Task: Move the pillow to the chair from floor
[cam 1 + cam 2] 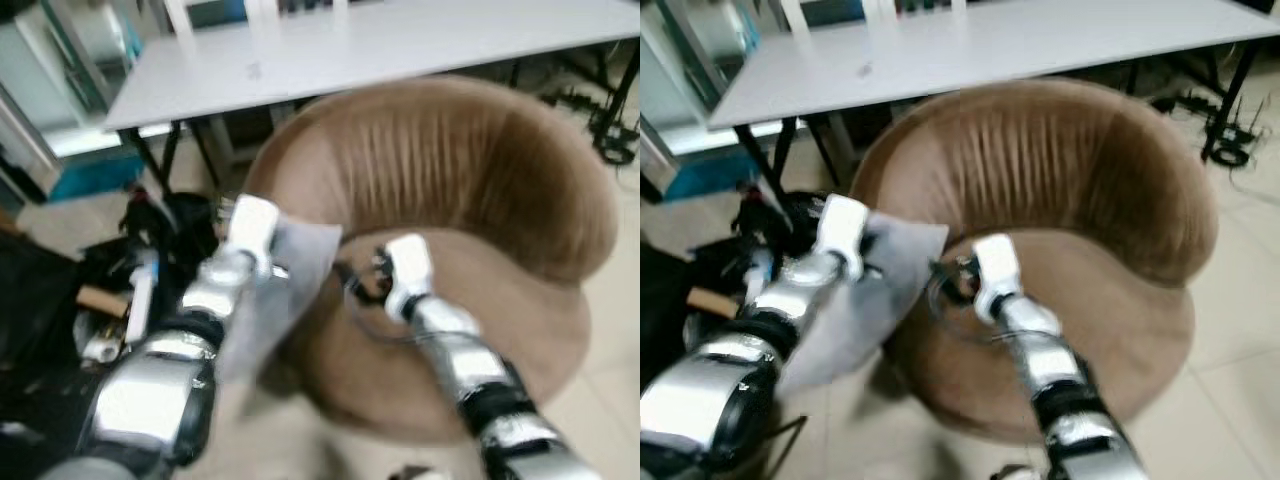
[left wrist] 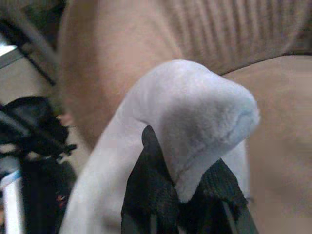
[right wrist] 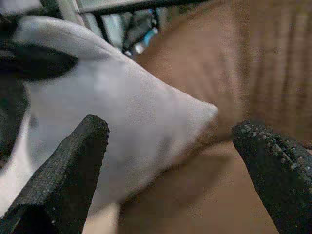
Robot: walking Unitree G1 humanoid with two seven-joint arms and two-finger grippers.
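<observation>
**Pillow held at the chair's edge, not yet on the seat**

Black fingers (image 2: 151,195) of the left gripper (image 2: 183,195) are pinched together on a fold of the grey pillow (image 2: 190,117), as the left wrist view shows plainly. Off the floor, the pillow hangs beside the chair (image 1: 480,200), its upper corner just over the near edge of the seat while the rest droops down the chair's outer side. The right gripper (image 3: 170,165) hovers above the seat with its fingers spread wide apart, holding nothing, pointed at the pillow's free corner.

By my reading the step in hand is carrying the pillow over the seat. To do it well, the left arm should lift enough for the drooping part to clear the chair's rim, then swing inward toward the backrest before letting go; releasing here would likely let the pillow slide down the chair's side. The right gripper could pinch the free corner and draw it in, since soft fabric will sag and drag. Beyond the chair stands a white table (image 1: 400,45), and clutter (image 1: 120,290) lies on the floor off the chair's left side.
</observation>
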